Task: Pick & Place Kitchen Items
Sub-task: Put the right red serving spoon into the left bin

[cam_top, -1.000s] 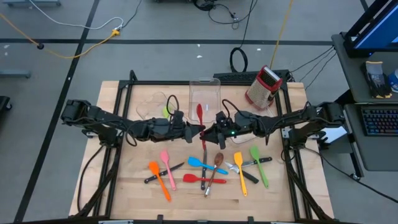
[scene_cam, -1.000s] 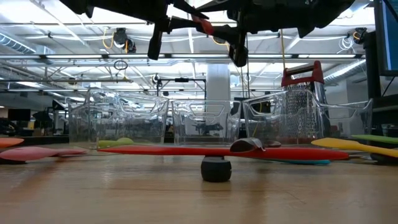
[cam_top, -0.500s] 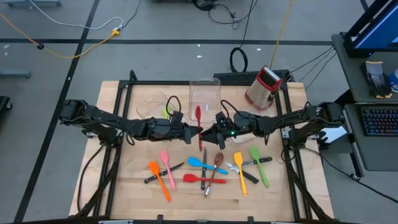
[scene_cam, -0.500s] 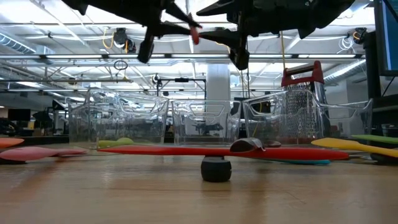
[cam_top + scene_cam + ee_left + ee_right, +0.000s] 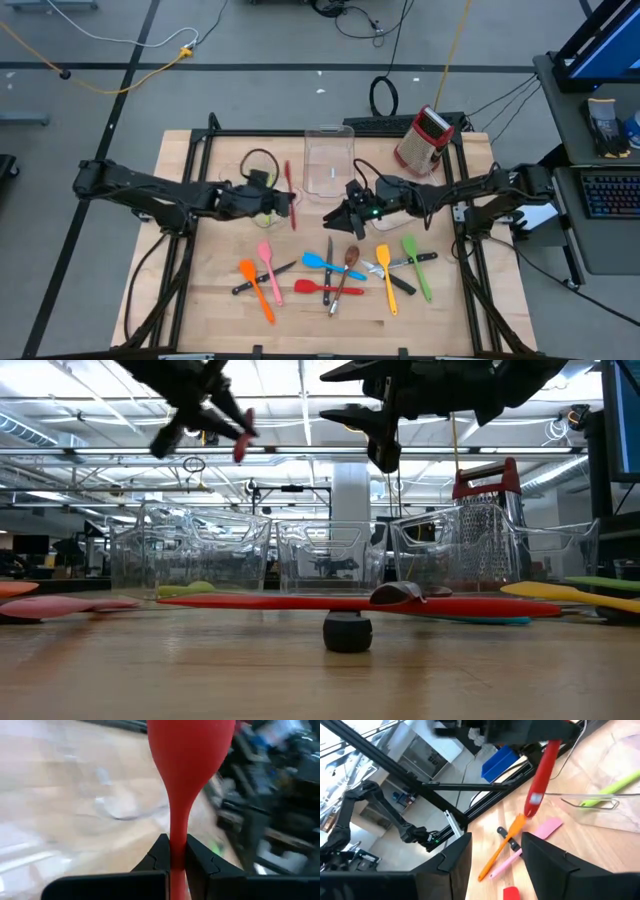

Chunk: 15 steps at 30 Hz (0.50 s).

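My left gripper (image 5: 284, 199) is shut on a red spoon (image 5: 290, 196) and holds it in the air over the table's middle left, near a clear bin (image 5: 243, 170). In the left wrist view the spoon's bowl (image 5: 190, 745) stands beyond the fingers. My right gripper (image 5: 336, 215) hangs open over the table's middle with nothing between its fingers (image 5: 454, 862). Several kitchen items lie flat on the near half: an orange spatula (image 5: 257, 288), a pink one (image 5: 265, 257), a blue one (image 5: 324, 262), a brown spoon (image 5: 350, 262), a yellow one (image 5: 386, 274) and a green one (image 5: 415, 263). My left gripper pinches the red spoon's handle (image 5: 177, 840) between its two fingers (image 5: 159, 854), below the bowl. The fingers come from the table's left, slanting a little down, and lie across the handle. The spoon is lifted clear of the table and runs from far to near.
A second clear bin (image 5: 330, 158) stands at the far middle. A red-topped metal grater (image 5: 424, 139) stands at the far right. A red spatula (image 5: 318, 288) and black-handled knives (image 5: 396, 281) lie among the utensils. Black frame rails (image 5: 190, 250) cross both sides.
My left gripper has drawn back toward the table's left edge with the red spoon, away from my right gripper, and has tipped downward. The spoon has stayed clear of the table. My right gripper has kept its place.
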Motion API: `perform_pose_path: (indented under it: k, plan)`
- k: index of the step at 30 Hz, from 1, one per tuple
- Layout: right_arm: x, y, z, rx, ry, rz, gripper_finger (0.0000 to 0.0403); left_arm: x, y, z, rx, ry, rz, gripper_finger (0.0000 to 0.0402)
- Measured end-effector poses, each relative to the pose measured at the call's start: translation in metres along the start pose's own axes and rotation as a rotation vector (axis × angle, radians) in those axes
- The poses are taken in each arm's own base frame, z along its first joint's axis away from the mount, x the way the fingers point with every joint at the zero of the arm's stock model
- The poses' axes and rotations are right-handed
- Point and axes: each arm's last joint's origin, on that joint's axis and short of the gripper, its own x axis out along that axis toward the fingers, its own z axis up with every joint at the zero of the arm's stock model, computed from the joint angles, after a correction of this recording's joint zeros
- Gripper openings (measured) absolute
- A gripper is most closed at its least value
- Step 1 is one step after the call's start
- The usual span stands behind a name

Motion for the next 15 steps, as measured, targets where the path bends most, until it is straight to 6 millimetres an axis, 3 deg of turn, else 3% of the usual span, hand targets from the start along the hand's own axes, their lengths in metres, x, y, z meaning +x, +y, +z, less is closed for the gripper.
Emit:
perform_pose_path:
  k: [8,15]
  plan:
    - [0.0,0.0,0.001,-0.049,-0.003,0.002,0.0167,-0.028,0.043,0.014,-0.111,0.01,0.342,0.0017]
    - [-0.001,-0.001,0.002,-0.052,-0.014,0.004,0.0167,-0.017,0.058,0.026,-0.195,0.001,0.469,0.0017]
